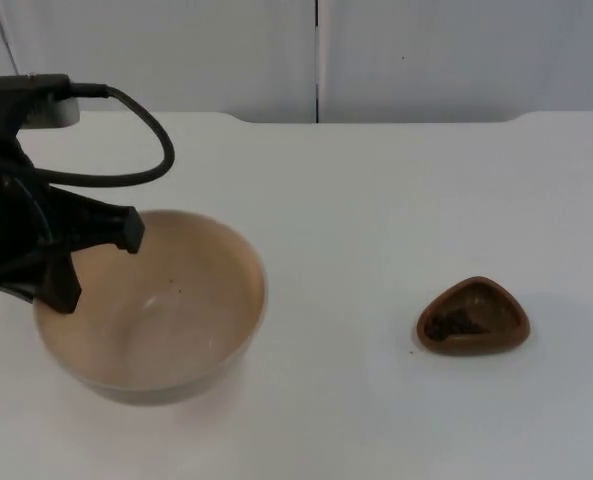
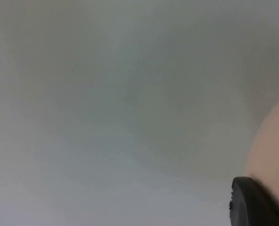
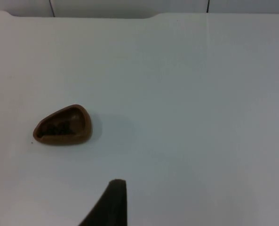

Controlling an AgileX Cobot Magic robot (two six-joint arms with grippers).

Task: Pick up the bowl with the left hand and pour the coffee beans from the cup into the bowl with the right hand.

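In the top view, the left gripper [image 1: 94,262] is at the left of the frame, its two black fingers spread apart over the far left rim of the beige bowl [image 1: 166,320], which stands on the white table [image 1: 376,200]. The brown cup [image 1: 473,317] with coffee beans [image 1: 454,324] lies at the lower right, well apart from the bowl.

In the left wrist view, the bowl [image 2: 273,150] is just beside a black fingertip [image 2: 252,202].

In the right wrist view, the cup [image 3: 64,125] stands on the table; I cannot tell the state of the right gripper.
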